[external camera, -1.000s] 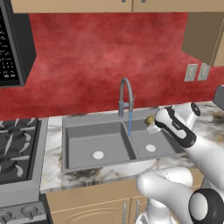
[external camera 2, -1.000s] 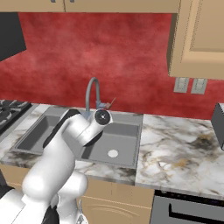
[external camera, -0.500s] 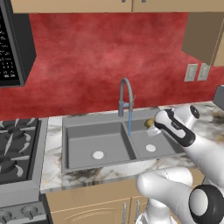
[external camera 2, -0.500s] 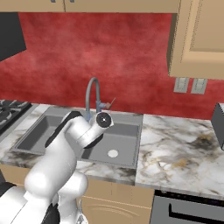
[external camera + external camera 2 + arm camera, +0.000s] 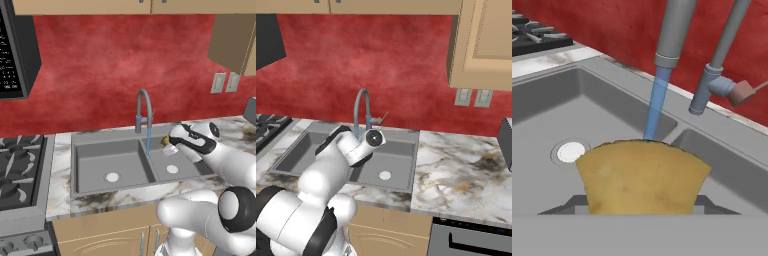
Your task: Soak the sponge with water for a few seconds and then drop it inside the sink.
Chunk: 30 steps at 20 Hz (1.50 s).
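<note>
Fingers of my gripper (image 5: pixel 166 144) are pinched on the sponge (image 5: pixel 643 177), holding it just short of the water (image 5: pixel 656 106), which drops from the faucet (image 5: pixel 674 31) behind its top edge. I've kept it above the sink (image 5: pixel 90 165), near the divider, so it soaks.

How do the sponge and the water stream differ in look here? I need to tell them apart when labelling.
The sponge is a broad yellow-tan block with a rough curved top edge; the water is a thin, straight, light-blue stream. The sponge sits low in the gripper, shut on it; the water falls from the faucet spout. They meet at the sponge's top edge, above the sink.
</note>
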Motion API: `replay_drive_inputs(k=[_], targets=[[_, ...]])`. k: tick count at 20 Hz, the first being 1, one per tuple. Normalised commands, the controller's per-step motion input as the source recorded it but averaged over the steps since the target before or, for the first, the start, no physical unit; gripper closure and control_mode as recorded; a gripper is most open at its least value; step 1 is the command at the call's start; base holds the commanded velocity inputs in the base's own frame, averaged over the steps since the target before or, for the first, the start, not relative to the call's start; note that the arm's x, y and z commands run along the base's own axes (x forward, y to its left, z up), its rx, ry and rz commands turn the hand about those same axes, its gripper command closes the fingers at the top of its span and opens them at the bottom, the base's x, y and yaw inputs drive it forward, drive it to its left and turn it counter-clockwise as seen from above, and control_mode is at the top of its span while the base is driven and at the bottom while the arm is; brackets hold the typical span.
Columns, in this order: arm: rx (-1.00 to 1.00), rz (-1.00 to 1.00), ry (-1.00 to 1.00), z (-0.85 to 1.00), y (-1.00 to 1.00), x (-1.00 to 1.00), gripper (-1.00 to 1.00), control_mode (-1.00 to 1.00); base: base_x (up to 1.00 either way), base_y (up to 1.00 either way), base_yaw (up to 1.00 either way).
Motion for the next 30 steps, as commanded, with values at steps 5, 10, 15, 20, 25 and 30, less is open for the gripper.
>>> replay_drive_inputs(k=[5, 10, 15, 20, 25, 30], targets=[[0.00, 0.01, 0.00, -0.06, 0.00, 0.31, 1.00, -1.00, 0.00, 0.00, 0.00], [0.00, 0.03, 0.00, -0.03, 0.00, 0.06, 1.00, -1.00, 0.00, 0.00, 0.00], [0.00, 0.08, 0.00, 0.00, 0.00, 0.00, 1.00, -1.00, 0.00, 0.00, 0.00], [0.00, 0.11, 0.00, -0.01, 0.00, 0.00, 1.00, -1.00, 0.00, 0.00, 0.00], [0.00, 0.07, 0.00, 0.00, 0.05, 0.03, 1.00, -1.00, 0.00, 0.00, 0.00], [0.00, 0.04, 0.00, 0.00, 0.12, 0.00, 1.00, -1.00, 0.00, 0.00, 0.00]])
